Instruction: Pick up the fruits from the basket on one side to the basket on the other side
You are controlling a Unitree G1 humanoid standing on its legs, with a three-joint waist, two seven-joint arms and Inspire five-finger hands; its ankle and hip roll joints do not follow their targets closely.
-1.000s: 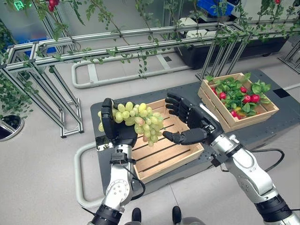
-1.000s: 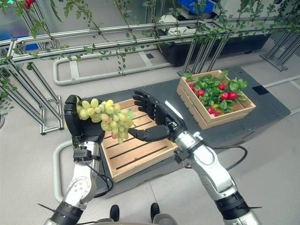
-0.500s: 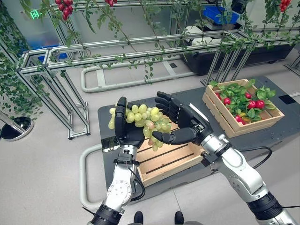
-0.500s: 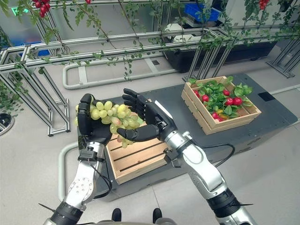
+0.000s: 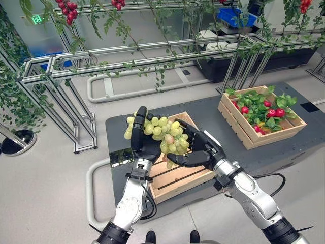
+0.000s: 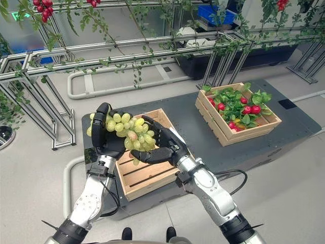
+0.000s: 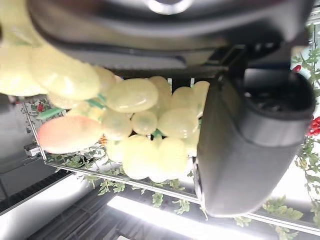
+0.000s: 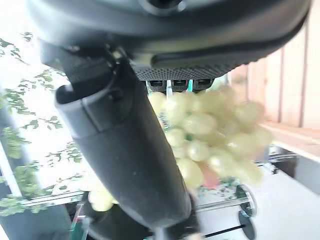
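A bunch of green grapes [image 5: 162, 134] hangs in the air over the far-left corner of an empty wooden crate [image 5: 179, 178]. My left hand [image 5: 143, 147] stands upright on the bunch's left side, fingers and thumb curled round it; its wrist view has the grapes [image 7: 145, 150] past the thumb [image 7: 240, 150]. My right hand [image 5: 200, 151] presses in from the right, its fingers curved over the bunch's far side and its thumb beneath it. In the right wrist view the grapes [image 8: 210, 135] sit between thumb [image 8: 125, 150] and palm.
A second wooden crate [image 5: 237, 126], holding red fruits and green leaves [image 5: 266, 104], stands at the right end of the dark platform [image 5: 208, 114]. Aluminium frames draped with vines [image 5: 61, 81] run behind and to the left. A white tube rail [image 5: 91, 188] lies on the floor.
My right hand has moved left from an open pose beside the crate and now cups the grapes, still open. The left hand and the bunch stayed over the crate; the camera shifted.
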